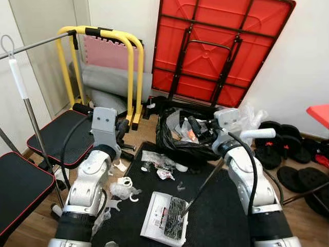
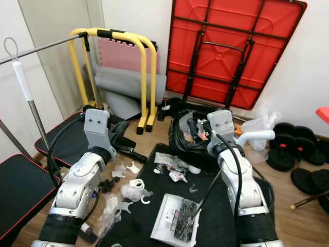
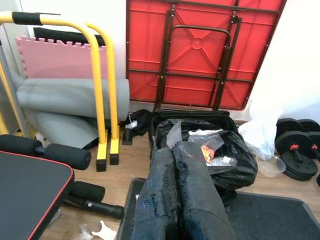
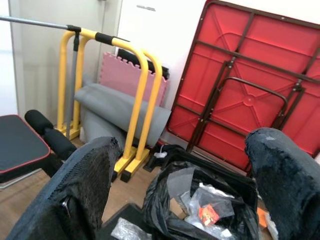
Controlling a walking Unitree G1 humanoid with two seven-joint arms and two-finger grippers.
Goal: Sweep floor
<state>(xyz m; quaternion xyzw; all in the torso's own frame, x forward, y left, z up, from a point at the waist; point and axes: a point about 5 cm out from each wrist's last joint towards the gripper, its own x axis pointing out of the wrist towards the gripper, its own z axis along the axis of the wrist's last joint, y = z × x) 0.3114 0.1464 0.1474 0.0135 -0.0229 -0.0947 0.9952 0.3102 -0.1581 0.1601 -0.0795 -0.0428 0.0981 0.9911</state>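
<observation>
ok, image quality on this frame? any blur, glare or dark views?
Left and right eye views: sharp, evenly lit, wide-angle bowing at the edges, mild sheen on the red folding table. Left wrist view: bright, background crisp, the left gripper up close slightly soft. Right wrist view: well lit, the right gripper's fingers blurred near the lens, trash bag soft.

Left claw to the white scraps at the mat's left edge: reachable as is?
Not yet. The left claw hangs well up and away from the white scraps on the black mat, fingers shut, and nothing lies between them; it would need to open first.
</observation>
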